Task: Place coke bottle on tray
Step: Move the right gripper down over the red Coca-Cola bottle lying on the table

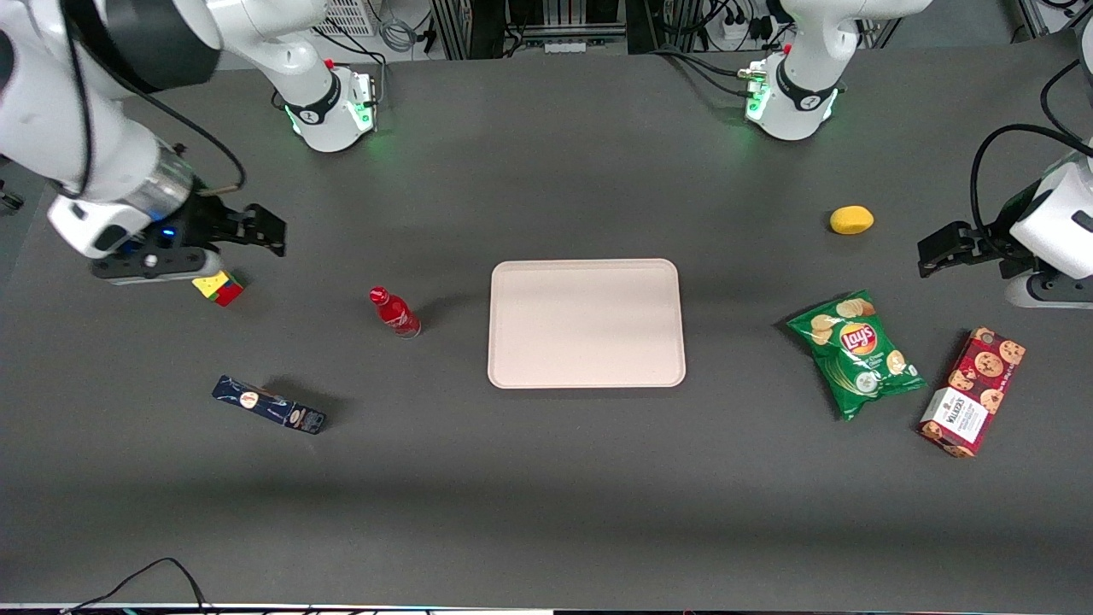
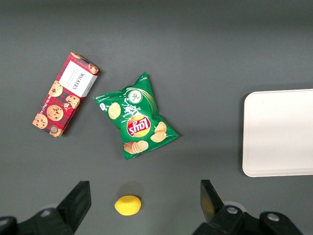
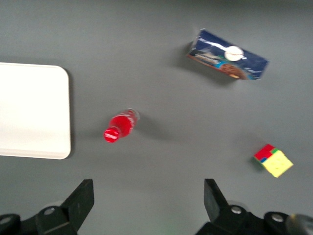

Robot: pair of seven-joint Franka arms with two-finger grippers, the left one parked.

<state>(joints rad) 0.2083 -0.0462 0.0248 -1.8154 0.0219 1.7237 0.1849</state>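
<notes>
Coke bottle [image 1: 394, 313] stands beside tray [image 1: 586, 323]; front and right wrist views show spread claw [image 1: 256, 229].

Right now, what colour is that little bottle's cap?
Red, like the coke bottle itself; clearest in the right wrist view. The open end effector hovers nearby.

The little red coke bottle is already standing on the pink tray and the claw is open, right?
Not quite. In the front view the coke bottle stands on the table beside the tray, not on it. The claw near the colored cube is open.
</notes>
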